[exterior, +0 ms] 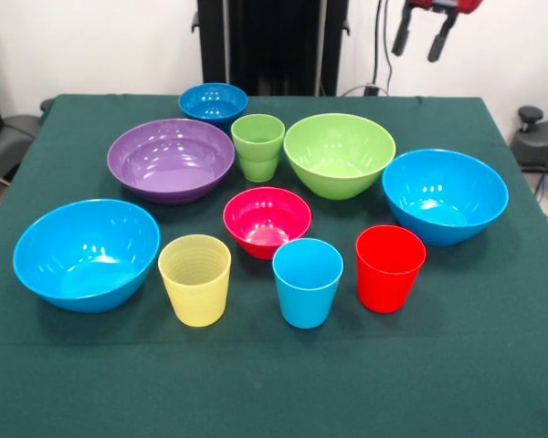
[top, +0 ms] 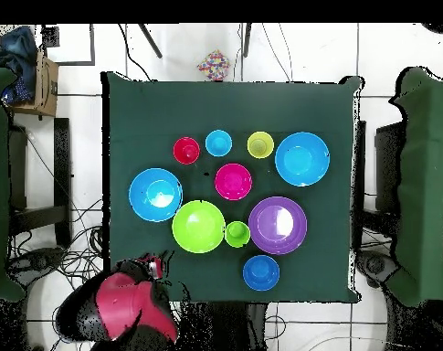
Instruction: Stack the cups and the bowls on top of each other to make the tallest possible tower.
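cups [exterior: 308,281], bowls [exterior: 339,154] spread apart, unstacked

Green-clothed table [exterior: 493,365] (unstacked) carries bowls [exterior: 172,159], cups [exterior: 307,282].

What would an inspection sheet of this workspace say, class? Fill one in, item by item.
Surface: table under a dark green cloth.
Job's things: four cups, green, yellow, light blue, red; six bowls, purple, lime, pink-red, dark blue, two large light blue. All upright and apart, nothing stacked.
Clutter: nothing seen.
Gripper: gripper raised at the table's far edge, fingers apart, empty.
Cables: cables on the floor beside the table.
Surroundings: tiled floor; green-draped furniture at both sides.
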You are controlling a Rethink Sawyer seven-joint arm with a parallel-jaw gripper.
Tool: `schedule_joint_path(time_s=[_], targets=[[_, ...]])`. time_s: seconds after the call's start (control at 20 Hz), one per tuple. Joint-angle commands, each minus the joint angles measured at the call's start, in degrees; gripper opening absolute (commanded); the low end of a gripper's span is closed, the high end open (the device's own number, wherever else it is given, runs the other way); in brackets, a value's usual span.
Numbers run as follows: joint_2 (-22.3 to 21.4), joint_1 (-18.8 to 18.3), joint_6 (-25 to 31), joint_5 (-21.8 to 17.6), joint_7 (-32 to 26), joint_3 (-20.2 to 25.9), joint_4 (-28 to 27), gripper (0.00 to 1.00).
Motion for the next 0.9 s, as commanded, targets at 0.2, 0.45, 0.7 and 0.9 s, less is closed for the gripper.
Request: schedule_joint_path(time_s=[0.2, 0.45, 0.7, 0.9], targets=[[5.06, 9.30, -15.51, -1.76, 8.13, -11.31, -5.28, 1.00], [6.12, 10.95, -18.51, 0.58, 7.61, -13.32, -5.18, 1.00], [6.57, 11.41, -20.99, 1.53, 7.52, -14.19, -4.90, 1.00], [6.77, 11.95, -20.48, 2.27, 7.58, -14.63, -5.12, 1.00]])
